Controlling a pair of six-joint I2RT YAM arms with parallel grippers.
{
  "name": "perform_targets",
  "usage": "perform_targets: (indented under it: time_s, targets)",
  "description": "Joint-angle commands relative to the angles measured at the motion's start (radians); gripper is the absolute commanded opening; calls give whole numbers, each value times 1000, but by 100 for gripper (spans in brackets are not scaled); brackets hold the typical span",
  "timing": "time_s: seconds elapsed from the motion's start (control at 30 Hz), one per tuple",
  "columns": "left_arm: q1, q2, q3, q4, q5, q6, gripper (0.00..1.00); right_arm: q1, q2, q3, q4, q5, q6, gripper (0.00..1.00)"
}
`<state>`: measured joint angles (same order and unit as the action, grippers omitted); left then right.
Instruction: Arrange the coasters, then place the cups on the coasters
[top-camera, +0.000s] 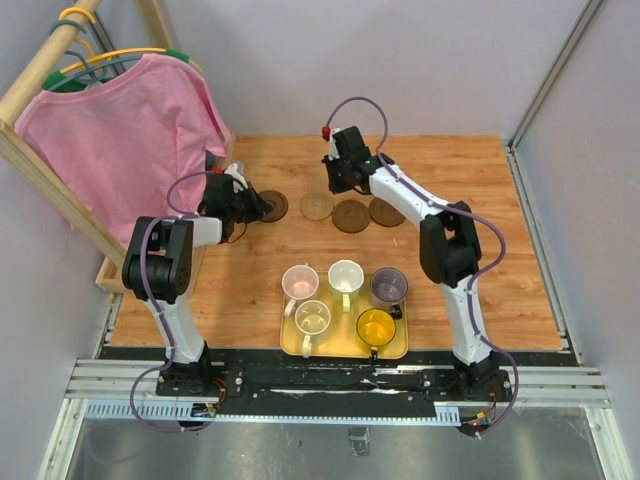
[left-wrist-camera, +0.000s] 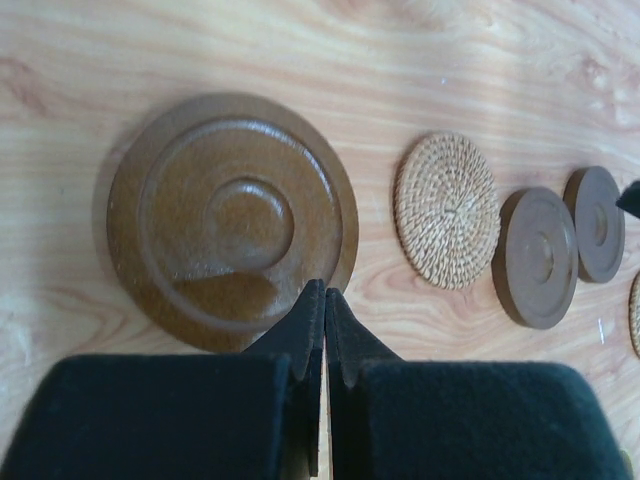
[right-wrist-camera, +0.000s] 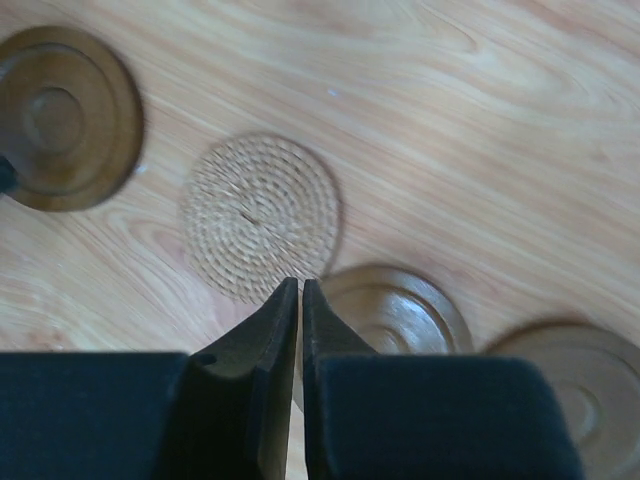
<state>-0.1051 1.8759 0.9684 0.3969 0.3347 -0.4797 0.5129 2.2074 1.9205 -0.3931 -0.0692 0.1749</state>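
Observation:
Four coasters lie in a row at mid-table: a dark brown coaster (top-camera: 274, 206) (left-wrist-camera: 230, 220), a woven tan coaster (top-camera: 316, 206) (right-wrist-camera: 260, 215), and two brown coasters (top-camera: 350, 216) (top-camera: 387, 212). A sliver of another woven coaster (left-wrist-camera: 636, 312) shows at the edge of the left wrist view. My left gripper (top-camera: 257, 208) (left-wrist-camera: 325, 295) is shut, its tips over the near rim of the dark brown coaster. My right gripper (top-camera: 338, 188) (right-wrist-camera: 301, 285) is shut and holds nothing, between the woven coaster and a brown one (right-wrist-camera: 400, 310). Pink (top-camera: 299, 282), cream (top-camera: 345, 274), purple (top-camera: 388, 287), white-green (top-camera: 312, 317) and amber (top-camera: 376, 326) cups stand together.
All the cups stand on a yellow tray (top-camera: 344, 346) near the front edge, between the arm bases. A pink shirt (top-camera: 130, 130) hangs on a wooden rack at the far left. Grey walls close the table's back and right sides.

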Motion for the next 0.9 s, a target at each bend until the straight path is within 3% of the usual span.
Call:
perform_targets:
  time_s: [0.0, 0.47, 0.87]
  targets:
    - [4, -65, -41, 50, -10, 1, 1, 30, 93, 111, -17, -29, 5, 7]
    - [4, -38, -21, 19, -66, 25, 3, 55, 265, 263, -51, -101, 42, 7]
    - [4, -7, 11, -13, -84, 39, 5, 87, 296, 231, -65, -140, 60, 7]
